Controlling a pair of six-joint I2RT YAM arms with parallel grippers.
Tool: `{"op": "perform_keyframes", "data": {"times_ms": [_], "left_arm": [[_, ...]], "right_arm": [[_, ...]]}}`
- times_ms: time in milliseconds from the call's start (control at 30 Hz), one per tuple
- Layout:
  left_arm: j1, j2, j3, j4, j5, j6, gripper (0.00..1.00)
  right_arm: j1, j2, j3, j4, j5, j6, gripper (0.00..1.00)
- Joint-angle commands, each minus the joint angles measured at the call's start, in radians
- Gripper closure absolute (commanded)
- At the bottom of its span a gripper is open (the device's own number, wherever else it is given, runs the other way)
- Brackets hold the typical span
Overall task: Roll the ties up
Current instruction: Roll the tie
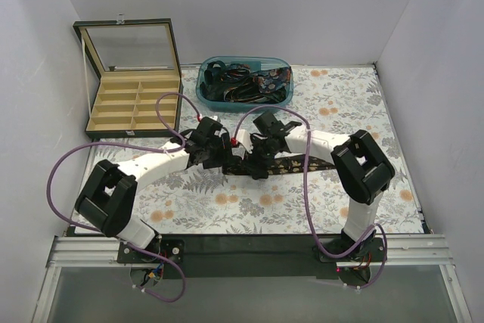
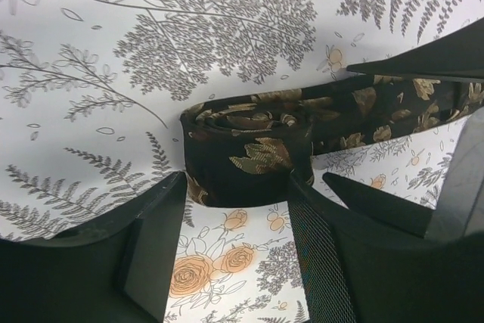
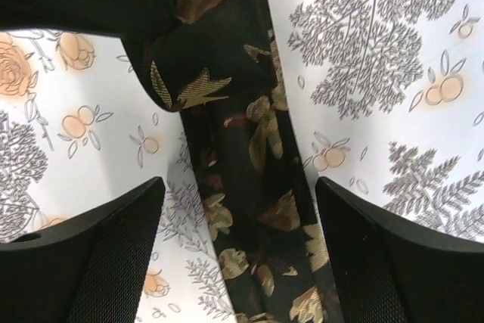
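Tie (image 1: 296,164) in the middle of the table (image 1: 340,111) looks soft, light and slippery — its left end is coiled and clasped by my left end effector (image 2: 238,179), the right end effector (image 3: 240,187) spread open astride the flat strip — so I'd hold the coil's sides, gently.

A long black cloth tie with gold leaves (image 2: 249,158) lies on the flowery tablecloth (image 2: 227,35) — one end rolled into a small coil, the rest stretched out flat.

Floral tablecloth (image 1: 325,206) fills the middle of the frame. Compartmented wooden box (image 1: 136,107) at upper left, glass lid (image 1: 128,47) raised. Teal plastic bin (image 1: 243,106) at top centre, near the box's right side.
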Motion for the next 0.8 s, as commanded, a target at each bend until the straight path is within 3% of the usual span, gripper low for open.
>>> {"op": "perform_keyframes", "data": {"times_ms": [0, 200, 467, 767], "left_arm": [[-0.028, 0.011, 0.018, 0.020, 0.000, 0.002, 0.48], [-0.041, 0.026, 0.011, 0.027, -0.003, -0.002, 0.48], [-0.058, 0.051, 0.009, 0.047, -0.005, -0.015, 0.49], [-0.077, 0.080, 0.031, 0.047, -0.037, -0.021, 0.49]], "right_arm": [[-0.021, -0.073, -0.029, 0.001, -0.043, 0.018, 0.27], [-0.069, -0.190, -0.102, 0.117, -0.117, 0.162, 0.27], [-0.098, -0.297, -0.280, 0.470, -0.155, 0.651, 0.33], [-0.103, -0.264, -0.372, 0.702, -0.014, 1.051, 0.37]]}}
